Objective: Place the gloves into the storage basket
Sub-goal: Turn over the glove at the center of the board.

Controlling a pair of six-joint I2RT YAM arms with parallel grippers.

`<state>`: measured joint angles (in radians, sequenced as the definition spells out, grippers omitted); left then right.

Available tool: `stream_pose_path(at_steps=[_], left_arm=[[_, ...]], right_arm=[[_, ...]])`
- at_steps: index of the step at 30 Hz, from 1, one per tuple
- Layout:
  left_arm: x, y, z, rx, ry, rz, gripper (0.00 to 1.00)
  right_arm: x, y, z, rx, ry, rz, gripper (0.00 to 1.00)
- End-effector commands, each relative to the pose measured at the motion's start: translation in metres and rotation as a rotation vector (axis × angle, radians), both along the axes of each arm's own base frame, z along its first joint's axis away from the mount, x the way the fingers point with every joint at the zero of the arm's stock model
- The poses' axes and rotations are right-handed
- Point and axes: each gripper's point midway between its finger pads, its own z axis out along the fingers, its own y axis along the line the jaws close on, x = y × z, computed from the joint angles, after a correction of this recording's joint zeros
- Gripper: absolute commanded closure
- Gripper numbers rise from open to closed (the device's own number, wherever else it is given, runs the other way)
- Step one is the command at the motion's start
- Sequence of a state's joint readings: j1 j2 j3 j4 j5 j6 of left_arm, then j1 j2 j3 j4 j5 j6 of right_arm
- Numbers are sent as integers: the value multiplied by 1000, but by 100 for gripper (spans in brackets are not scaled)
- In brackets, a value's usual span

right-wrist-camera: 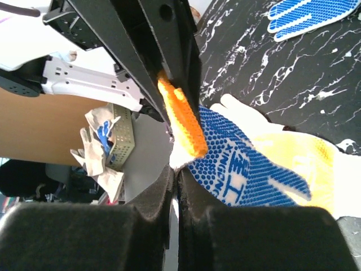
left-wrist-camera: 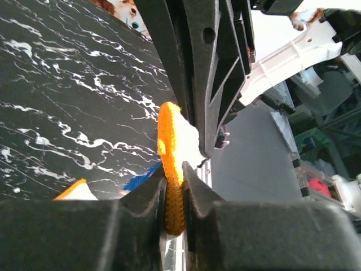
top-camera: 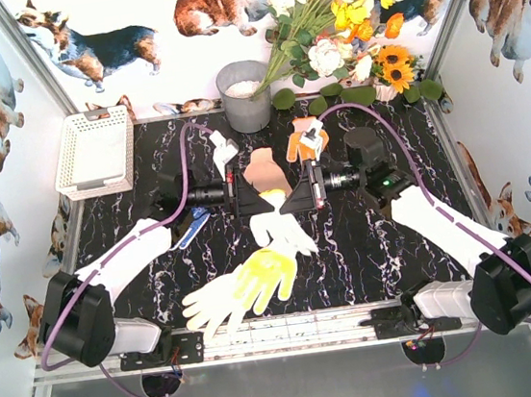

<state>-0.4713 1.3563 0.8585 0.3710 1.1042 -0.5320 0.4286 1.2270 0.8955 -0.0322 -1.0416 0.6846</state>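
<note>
Two grippers, one glove, meeting over the middle of the table.
Left gripper (left-wrist-camera: 174, 176) has its fingers nearly together, pinching the orange cuff (left-wrist-camera: 169, 141) of a white glove (top-camera: 286, 227). The right gripper (right-wrist-camera: 176, 178) is clamped tight on the white knit just beside that cuff, tip to tip with the left. The glove drapes from the pair toward the near edge of the black marbled table (top-camera: 379, 252). The storage basket (top-camera: 95, 152) sits well apart at the far left corner. Near the front edge a yellow glove (top-camera: 267, 274) overlaps a second white glove (top-camera: 212, 312), and a blue glove (top-camera: 192, 230) lies beside the left arm.
</note>
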Motion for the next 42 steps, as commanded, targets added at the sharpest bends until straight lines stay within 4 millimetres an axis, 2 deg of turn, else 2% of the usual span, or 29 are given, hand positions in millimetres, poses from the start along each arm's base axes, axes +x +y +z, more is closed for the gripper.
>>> stream_pose_path(at_steps=[1,4,5,7,10,12,14,18,20,22,23,25,27,28,31,32,33,35,39,42], left_arm=[[6,-3,1,15,-46,15,100],[17,-3,-5,39,-44,72,100],[23,-3,-9,51,-45,110,100],[38,-2,-21,86,-45,203,100],[63,-6,-41,149,-64,334,100],[79,-13,-46,167,-99,389,100],[101,-20,-40,184,-160,433,100],[142,-34,-9,181,-283,475,100],[150,-45,7,160,-332,467,100],[139,-61,11,152,-365,426,100],[130,-73,-4,173,-356,384,100],[97,-92,-45,241,-319,274,100],[55,-104,-92,309,-234,155,100],[31,-108,-113,325,-179,91,94],[-42,-119,-148,337,-29,-85,34],[-59,-120,-153,346,-6,-113,24],[-71,-121,-153,351,3,-126,18],[-75,-117,-144,336,8,-92,15],[-50,-102,-115,316,-37,81,10],[-38,-93,-110,333,-31,173,11]], right_arm=[[4,-1,6,-46,-88,-13,99],[26,-14,-9,-168,-110,-166,76],[37,-23,-19,-235,-111,-247,64],[55,-49,-39,-385,-108,-410,40],[74,-101,-65,-592,-52,-669,19],[80,-136,-74,-676,-7,-813,13],[80,-160,-66,-684,-3,-904,10],[80,-183,-43,-654,-56,-987,8],[78,-189,-32,-642,-94,-1019,6],[75,-194,-27,-636,-118,-1047,5],[73,-196,-25,-631,-124,-1058,5],[71,-198,-27,-622,-130,-1076,4],[70,-199,-29,-612,-132,-1084,4],[71,-199,-31,-609,-131,-1087,4],[73,-197,-36,-615,-119,-1076,3],[74,-196,-37,-615,-113,-1068,3],[76,-193,-38,-613,-107,-1055,3],[78,-187,-41,-607,-92,-1026,4],[80,-172,-49,-576,-54,-951,7],[76,-160,-62,-547,10,-907,13]])
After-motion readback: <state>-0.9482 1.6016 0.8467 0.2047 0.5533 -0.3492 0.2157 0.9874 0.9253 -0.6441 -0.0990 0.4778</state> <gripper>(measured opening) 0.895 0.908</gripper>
